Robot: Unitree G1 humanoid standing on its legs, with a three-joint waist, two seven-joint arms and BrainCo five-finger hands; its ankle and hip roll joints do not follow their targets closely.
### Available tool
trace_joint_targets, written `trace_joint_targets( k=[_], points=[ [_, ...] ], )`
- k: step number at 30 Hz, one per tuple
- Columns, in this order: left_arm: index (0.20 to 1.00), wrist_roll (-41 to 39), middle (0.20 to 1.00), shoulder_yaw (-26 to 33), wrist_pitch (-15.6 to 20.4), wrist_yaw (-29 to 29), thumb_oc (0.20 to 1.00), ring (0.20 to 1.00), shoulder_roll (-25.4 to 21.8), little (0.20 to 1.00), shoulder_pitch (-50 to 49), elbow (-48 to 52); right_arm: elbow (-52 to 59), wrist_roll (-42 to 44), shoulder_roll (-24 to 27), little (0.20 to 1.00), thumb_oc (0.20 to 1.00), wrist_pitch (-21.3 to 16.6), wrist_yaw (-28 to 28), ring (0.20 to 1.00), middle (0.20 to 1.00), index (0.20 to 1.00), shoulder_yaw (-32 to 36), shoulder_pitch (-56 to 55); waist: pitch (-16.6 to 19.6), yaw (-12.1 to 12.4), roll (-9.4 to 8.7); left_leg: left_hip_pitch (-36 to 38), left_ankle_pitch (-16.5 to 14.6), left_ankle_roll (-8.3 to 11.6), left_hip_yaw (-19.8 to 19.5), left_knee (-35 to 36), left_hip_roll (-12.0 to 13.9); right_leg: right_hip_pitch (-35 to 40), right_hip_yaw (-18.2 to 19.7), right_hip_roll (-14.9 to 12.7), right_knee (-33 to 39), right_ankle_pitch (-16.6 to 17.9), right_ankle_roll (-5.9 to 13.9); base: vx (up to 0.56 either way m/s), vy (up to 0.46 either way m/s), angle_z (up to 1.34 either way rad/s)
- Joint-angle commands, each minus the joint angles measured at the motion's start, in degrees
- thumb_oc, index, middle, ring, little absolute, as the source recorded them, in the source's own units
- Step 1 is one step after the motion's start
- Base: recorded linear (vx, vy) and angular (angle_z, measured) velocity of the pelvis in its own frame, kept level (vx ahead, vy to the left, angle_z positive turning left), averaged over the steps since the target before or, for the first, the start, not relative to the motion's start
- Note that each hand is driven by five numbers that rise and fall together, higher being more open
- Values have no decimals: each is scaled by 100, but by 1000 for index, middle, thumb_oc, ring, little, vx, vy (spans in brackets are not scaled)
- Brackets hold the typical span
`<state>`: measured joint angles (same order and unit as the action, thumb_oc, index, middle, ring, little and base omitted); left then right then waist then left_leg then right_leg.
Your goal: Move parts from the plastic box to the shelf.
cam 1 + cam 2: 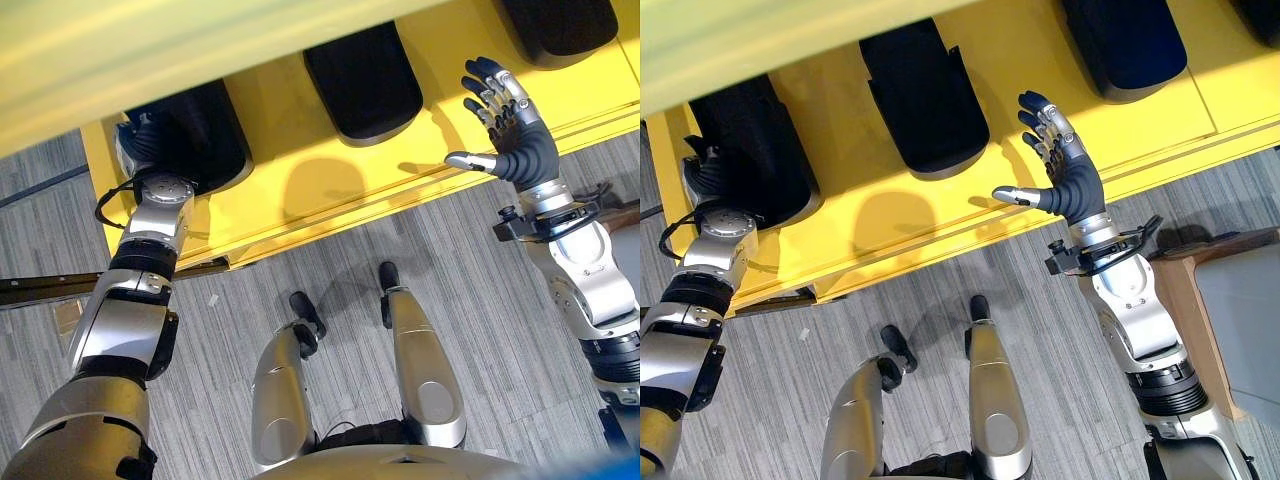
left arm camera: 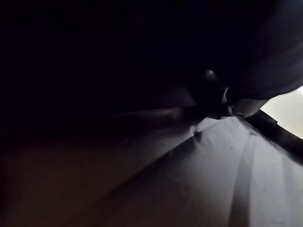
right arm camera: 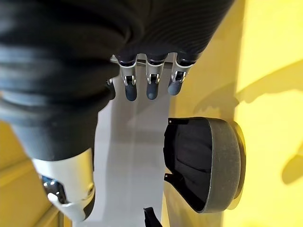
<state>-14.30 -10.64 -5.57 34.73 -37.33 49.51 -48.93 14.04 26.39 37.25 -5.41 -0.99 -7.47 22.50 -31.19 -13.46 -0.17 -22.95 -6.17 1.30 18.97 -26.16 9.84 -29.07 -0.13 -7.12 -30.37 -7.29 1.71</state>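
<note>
A: Flat painted shelf (image 1: pixel 350 200) is showing bright yellow; the rounded moulded parts (image 1: pixel 365 80) on it are showing matte black.

B: Plank-patterned carpet floor (image 1: pixel 470 330) is reading streaked grey.

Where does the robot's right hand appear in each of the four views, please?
Left eye view: right hand upper right, open, over the yellow shelf edge.
Right eye view: right hand just right of centre, same shelf edge.
Left wrist view: too dark to tell.
Right wrist view: its fingers straight, black part beyond.
Shared landmark: the yellow shelf.
</note>
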Motion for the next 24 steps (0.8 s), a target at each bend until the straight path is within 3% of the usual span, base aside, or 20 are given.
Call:
trace_joint_targets(
  k=[1, 15, 16, 17, 22, 24],
  points=[
    [200, 77, 200, -51, 16, -65, 200, 200, -173, 200, -497, -64, 382, 155, 182, 1000, 1000, -350, 0, 1000, 1000, 1000, 156, 133, 140, -92, -156, -2, -303, -13, -121, -490, 45, 227, 159, -63, 475, 355, 117, 0, 0, 0],
    [200, -334, 200, 111, 22, -52, 200, 200, -59, 200, -693, -259, 384, 86, 213, 1000, 1000, -283, -169, 1000, 1000, 1000, 47, 225, 140, -55, -120, 0, -284, -20, -141, -480, 40, 226, 128, -83, 437, 327, 104, 2, 4, 0],
    [831, -408, 831, 135, 8, -3, 831, 831, -35, 831, -699, -282, 393, 71, 208, 1000, 1000, -282, -194, 1000, 1000, 1000, 39, 228, 140, -53, -125, -2, -284, -20, -146, -484, 40, 221, 128, -78, 431, 330, 102, 0, 0, 0],
    [1000, -533, 1000, 149, 41, 26, 1000, 1000, -20, 1000, -717, -280, 389, 67, 205, 1000, 1000, -292, -197, 1000, 1000, 1000, 42, 226, 140, -50, -130, -11, -286, -21, -152, -492, 41, 219, 127, -78, 431, 331, 99, 0, 0, 0],
    [1000, -882, 1000, 314, 160, 130, 1000, 1000, 78, 1000, -683, -321, 387, -25, 169, 1000, 1000, -256, -299, 1000, 1000, 1000, 38, 235, 140, -39, -148, -29, -304, -37, -178, -515, 37, 193, 127, -65, 374, 303, 97, 0, -7, 0],
    [1000, -1331, 1000, 533, 417, 662, 1000, 1000, 176, 1000, -688, -272, 354, -75, 143, 1000, 1000, -224, -383, 1000, 1000, 1000, 41, 213, 140, -5, -185, -43, -300, -37, -202, -497, 26, 179, 117, -48, 383, 302, 94, -3, -48, 3]
  ],
)
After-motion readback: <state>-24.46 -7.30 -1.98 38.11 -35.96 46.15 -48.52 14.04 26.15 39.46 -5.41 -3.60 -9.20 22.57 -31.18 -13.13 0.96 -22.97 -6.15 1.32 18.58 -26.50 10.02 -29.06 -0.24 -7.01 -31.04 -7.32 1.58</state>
